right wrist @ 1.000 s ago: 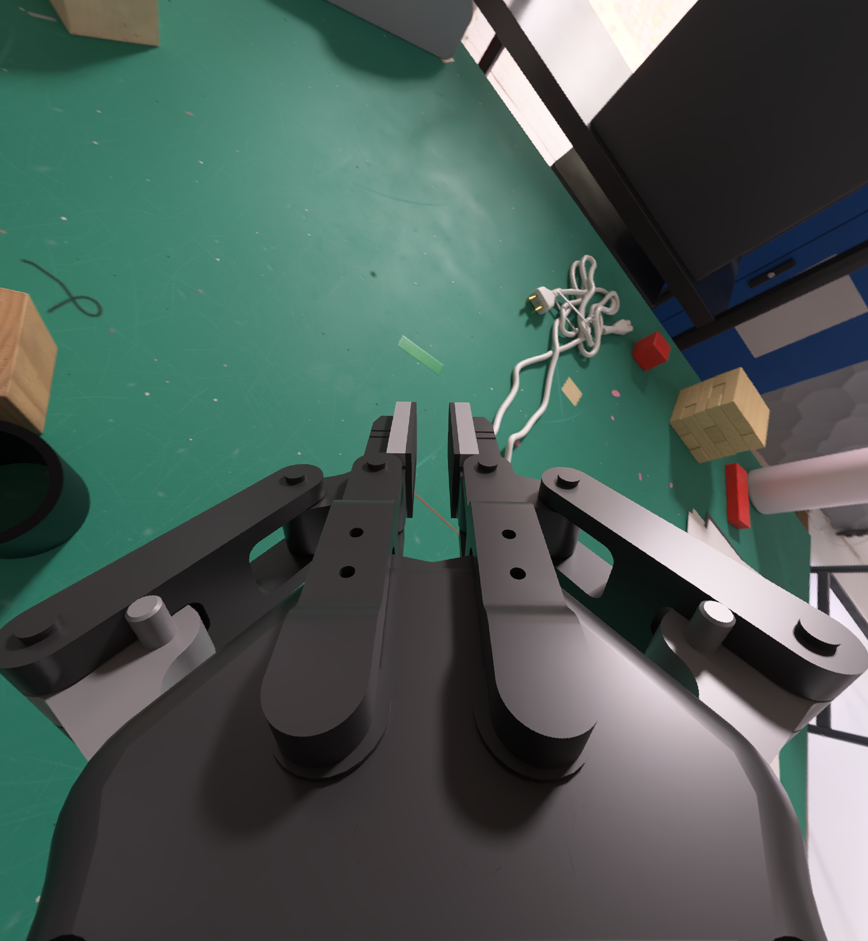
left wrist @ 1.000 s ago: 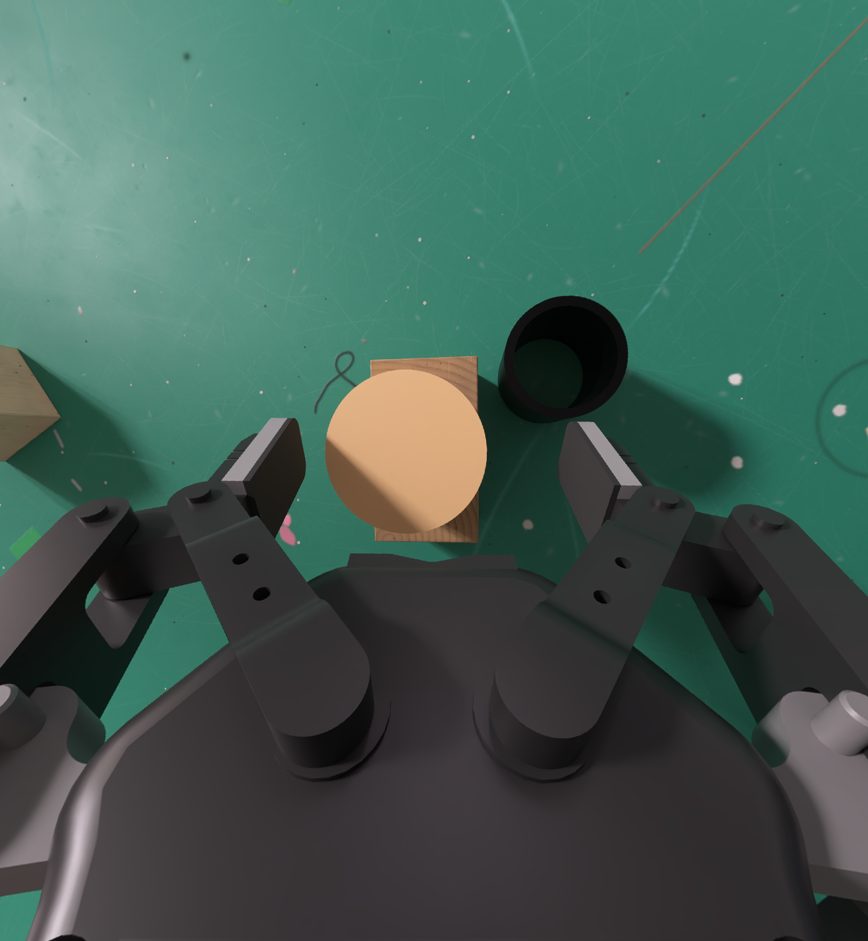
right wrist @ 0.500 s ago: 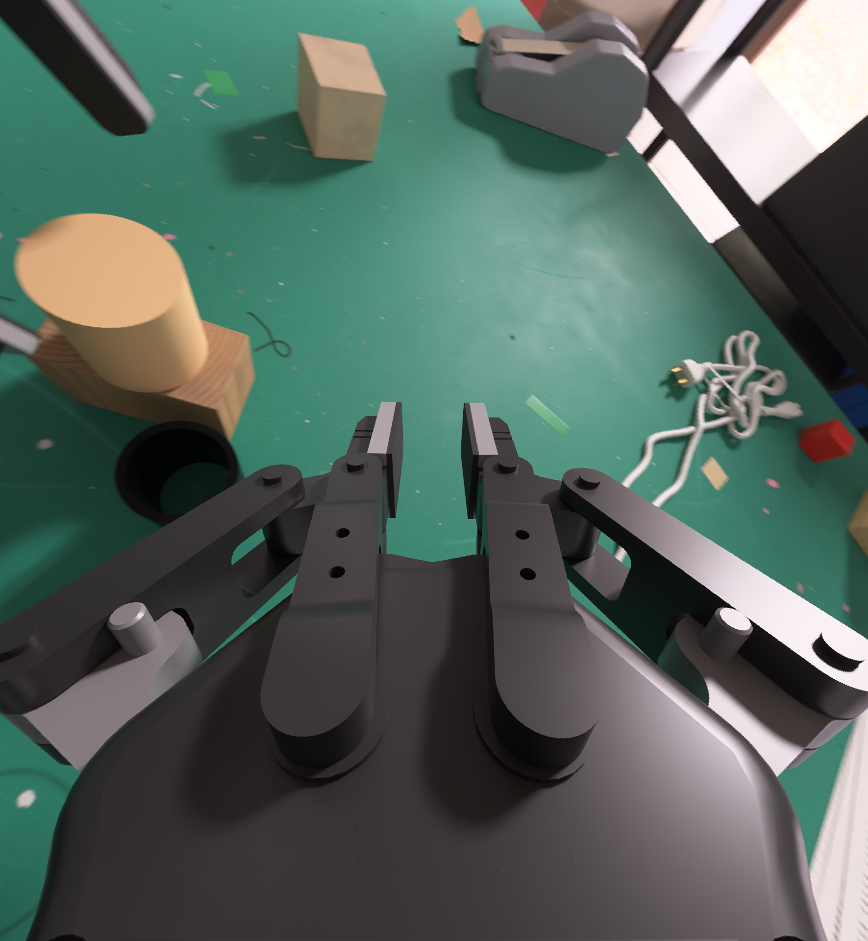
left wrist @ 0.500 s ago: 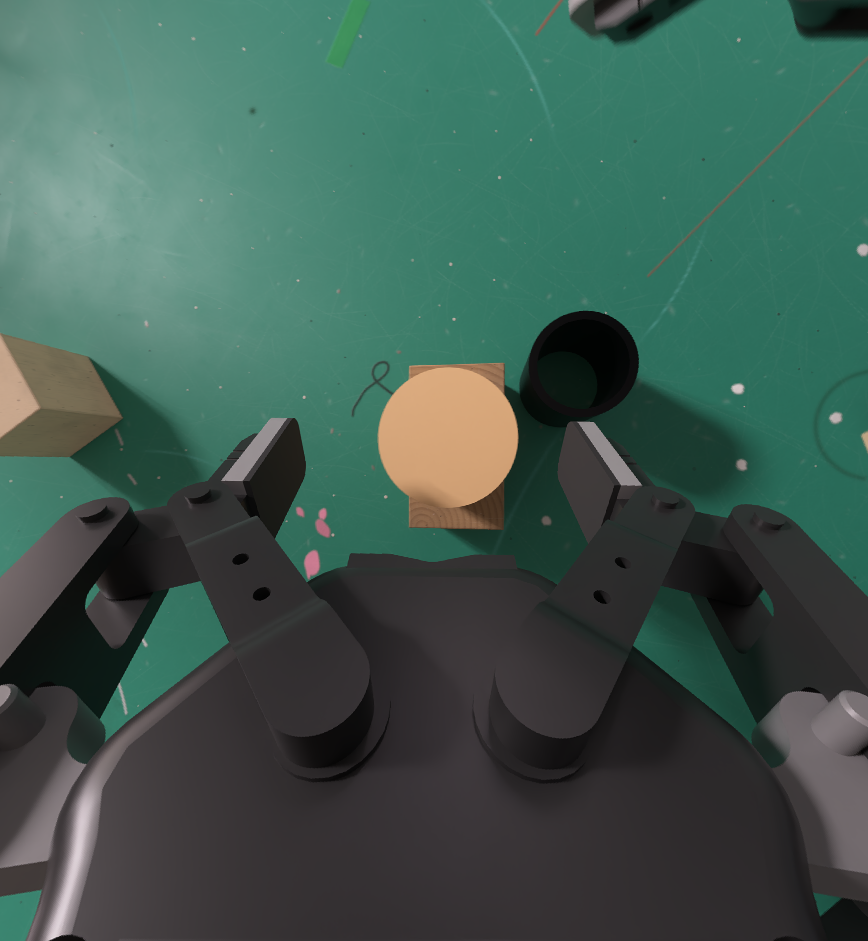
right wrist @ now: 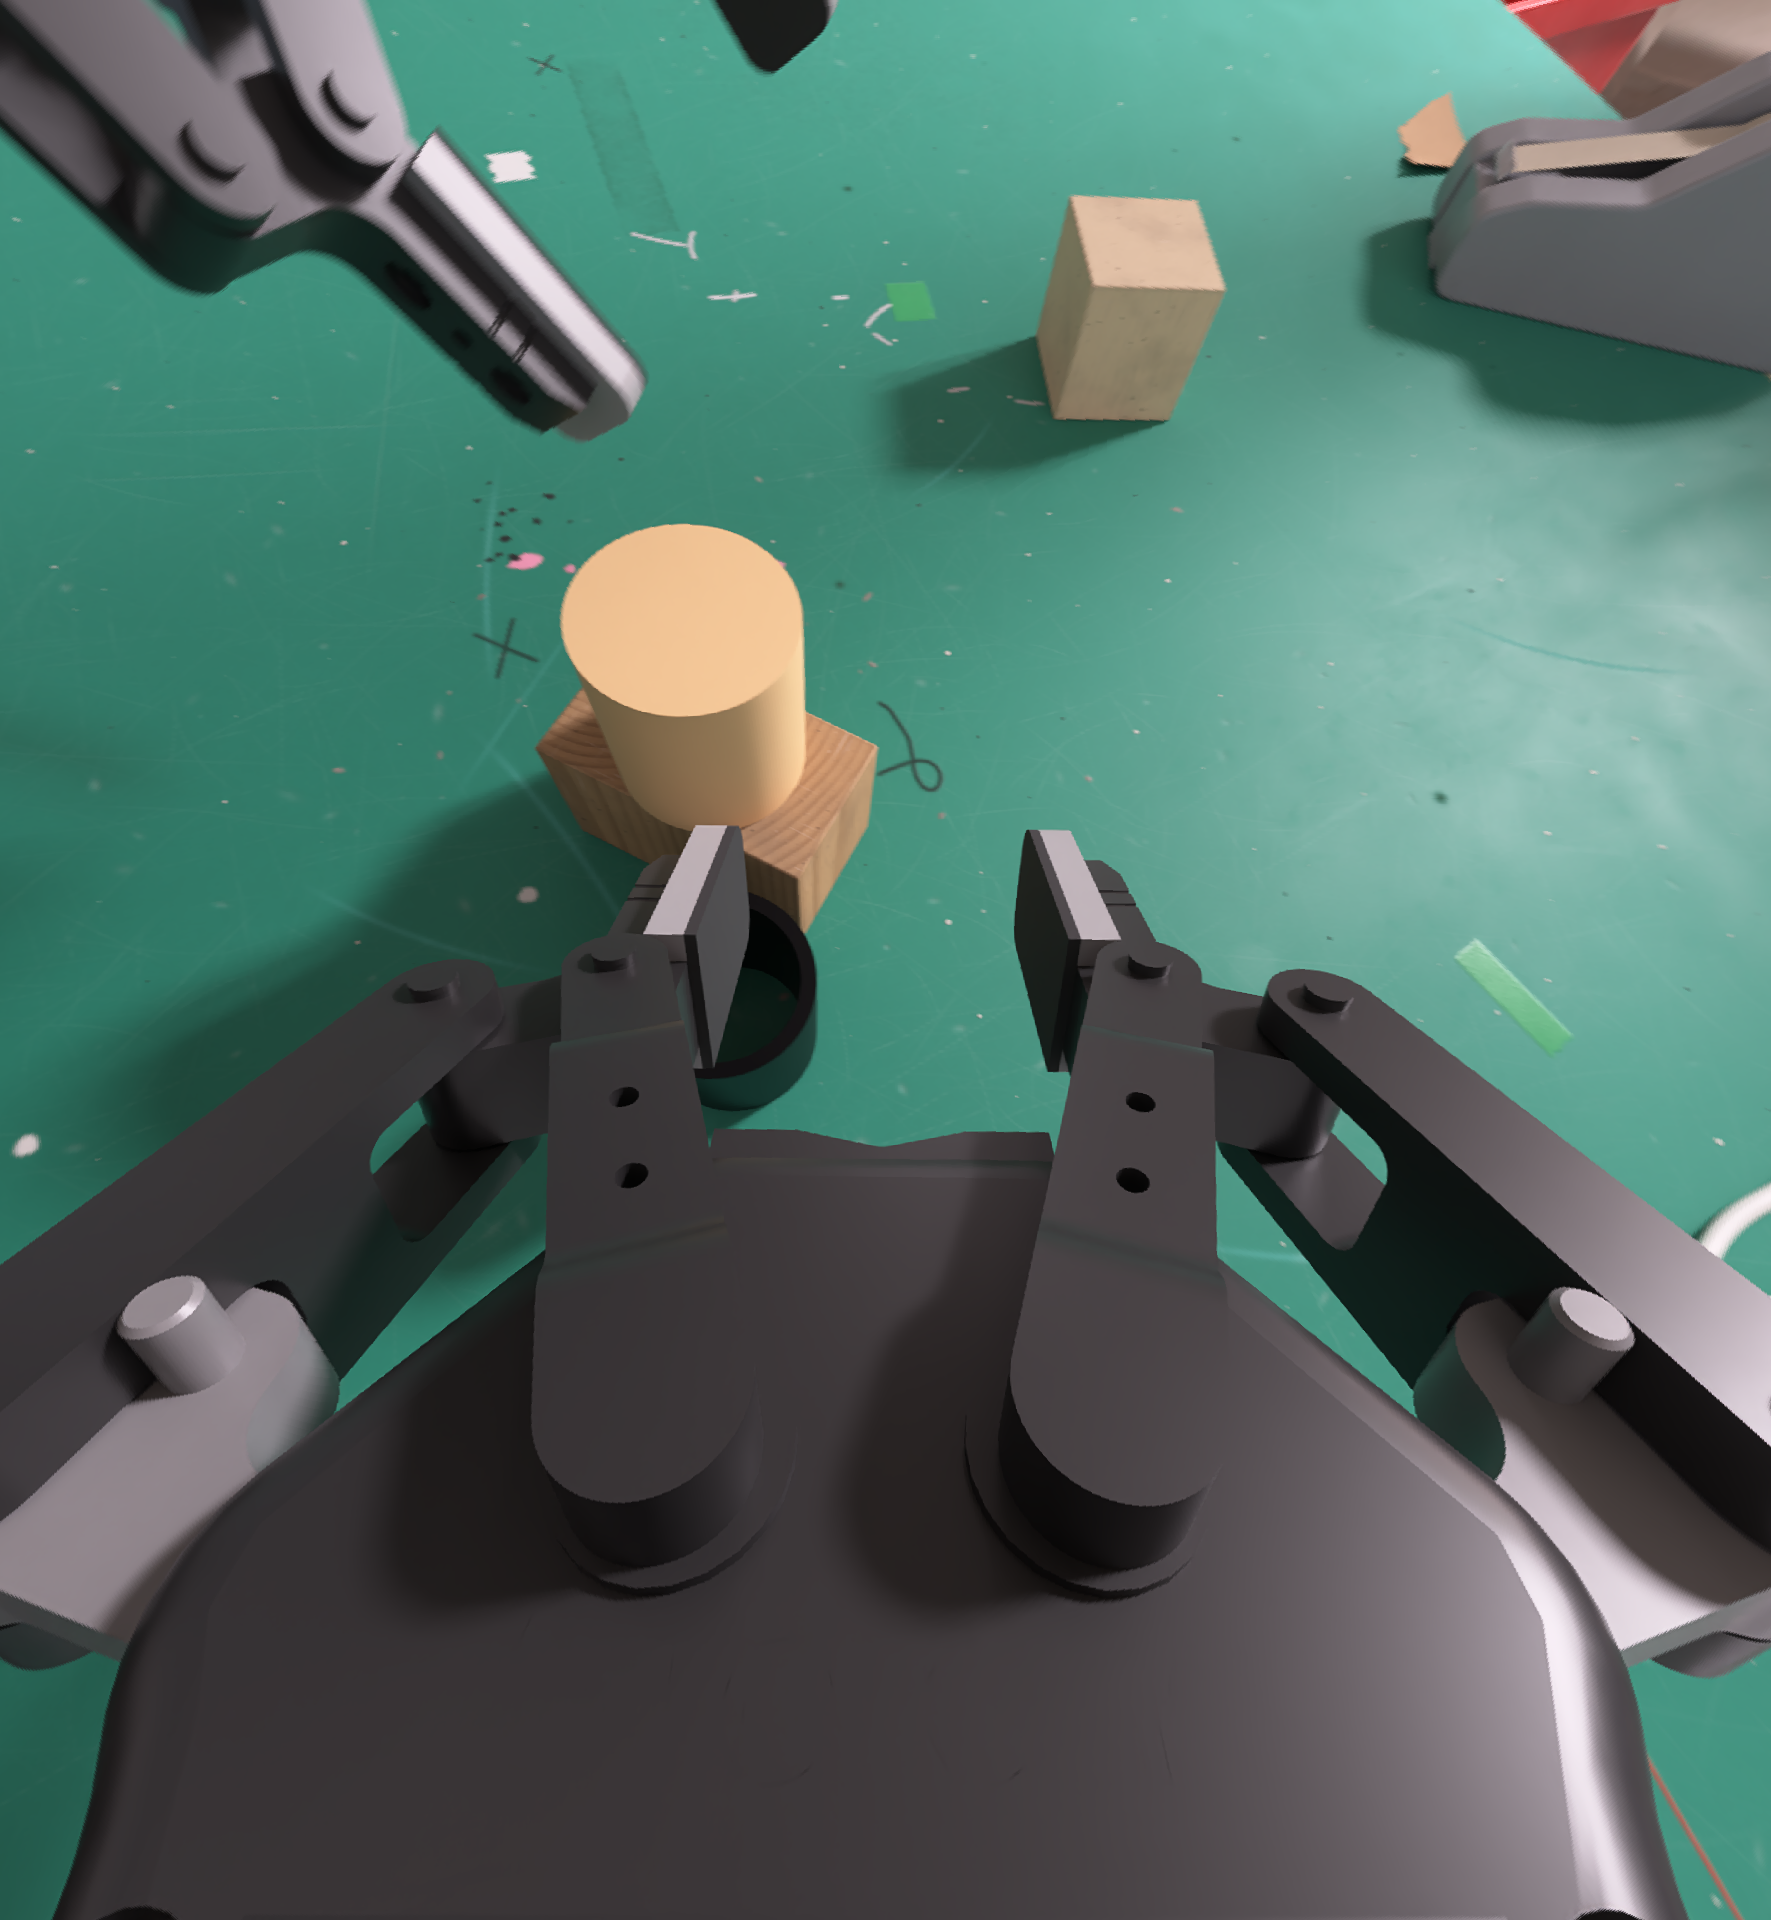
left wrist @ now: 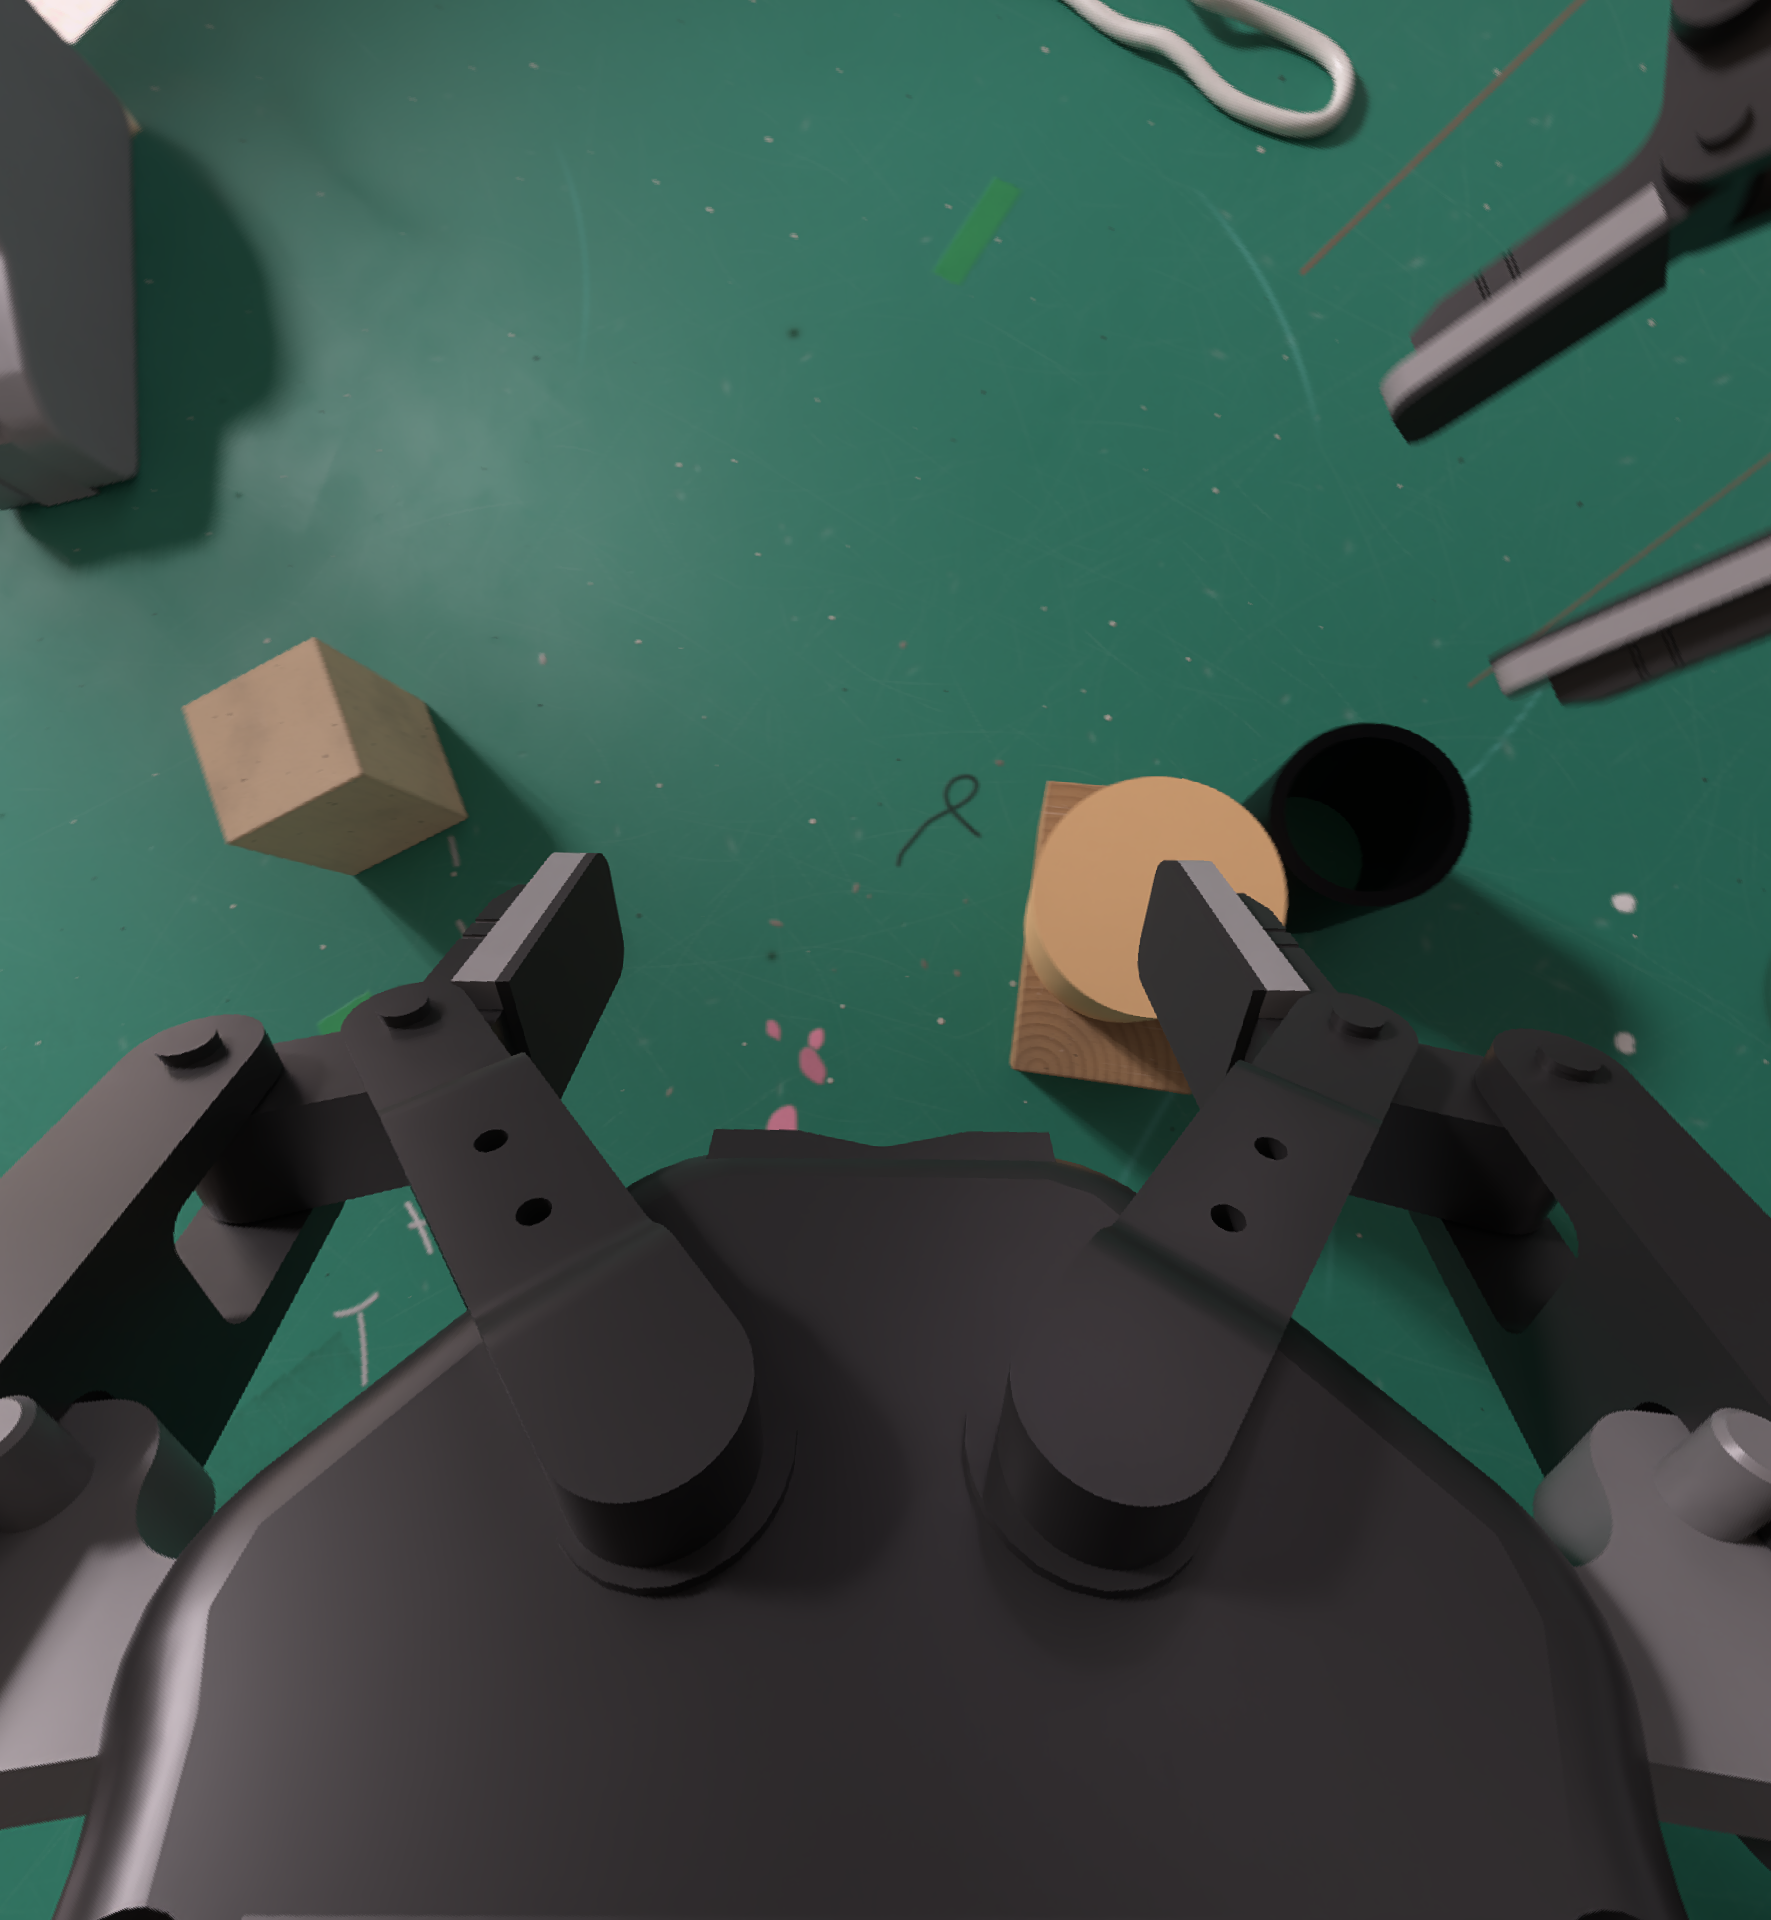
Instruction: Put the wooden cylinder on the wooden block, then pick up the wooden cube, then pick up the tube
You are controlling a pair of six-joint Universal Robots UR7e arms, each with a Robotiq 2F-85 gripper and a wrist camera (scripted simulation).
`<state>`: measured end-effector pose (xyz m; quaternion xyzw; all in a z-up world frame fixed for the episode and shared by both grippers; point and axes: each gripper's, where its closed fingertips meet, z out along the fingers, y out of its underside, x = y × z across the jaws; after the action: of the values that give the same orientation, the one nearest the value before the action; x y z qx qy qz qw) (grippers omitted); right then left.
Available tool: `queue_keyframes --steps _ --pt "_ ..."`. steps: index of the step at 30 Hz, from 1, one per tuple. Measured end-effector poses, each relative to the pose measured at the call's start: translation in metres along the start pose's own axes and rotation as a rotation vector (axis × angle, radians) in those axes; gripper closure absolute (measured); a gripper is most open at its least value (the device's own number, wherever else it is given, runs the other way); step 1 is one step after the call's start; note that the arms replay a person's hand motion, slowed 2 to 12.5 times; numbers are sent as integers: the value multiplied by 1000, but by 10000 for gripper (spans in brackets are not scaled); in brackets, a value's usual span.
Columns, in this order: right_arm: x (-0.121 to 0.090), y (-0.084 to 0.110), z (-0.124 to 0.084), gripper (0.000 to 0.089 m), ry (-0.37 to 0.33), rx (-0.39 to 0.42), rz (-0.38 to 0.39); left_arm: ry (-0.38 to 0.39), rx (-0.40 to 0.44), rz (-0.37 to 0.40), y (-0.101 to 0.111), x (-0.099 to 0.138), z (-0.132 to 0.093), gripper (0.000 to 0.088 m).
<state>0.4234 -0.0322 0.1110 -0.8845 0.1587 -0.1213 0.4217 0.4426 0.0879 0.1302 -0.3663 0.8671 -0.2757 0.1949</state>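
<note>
The wooden cylinder [right wrist: 689,675] stands upright, axis vertical, on the wooden block [right wrist: 819,821]; both grippers [left wrist: 886,935] [right wrist: 876,914] hang spread apart, empty.

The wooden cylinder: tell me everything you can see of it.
The wooden cylinder is a short, thick, pale orange-tan piece with a smooth, flat round top and no visible grain. It stands upright on the wooden block, which is darker and shows growth rings, and it overhangs one edge of the block a little. No gripper holds it. The black tube stands beside the stack on the green mat. In the left wrist view a fingertip hides part of it.
</note>
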Motion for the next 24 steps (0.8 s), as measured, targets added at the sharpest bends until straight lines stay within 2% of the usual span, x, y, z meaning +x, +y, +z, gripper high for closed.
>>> queue_keyframes --steps 5,9,18,24 --pt "-9 0 7 354 -39 -13 14 -38 30 -50 -1 -23 -5 28" --pt "-15 2 14 331 -54 -39 25 -68 49 -88 -1 -41 -9 28" --pt "-26 13 25 326 -71 -150 66 -120 77 -163 3 -76 -14 28" --pt "-28 21 29 317 -55 -224 97 -151 93 -217 7 -98 -14 28"
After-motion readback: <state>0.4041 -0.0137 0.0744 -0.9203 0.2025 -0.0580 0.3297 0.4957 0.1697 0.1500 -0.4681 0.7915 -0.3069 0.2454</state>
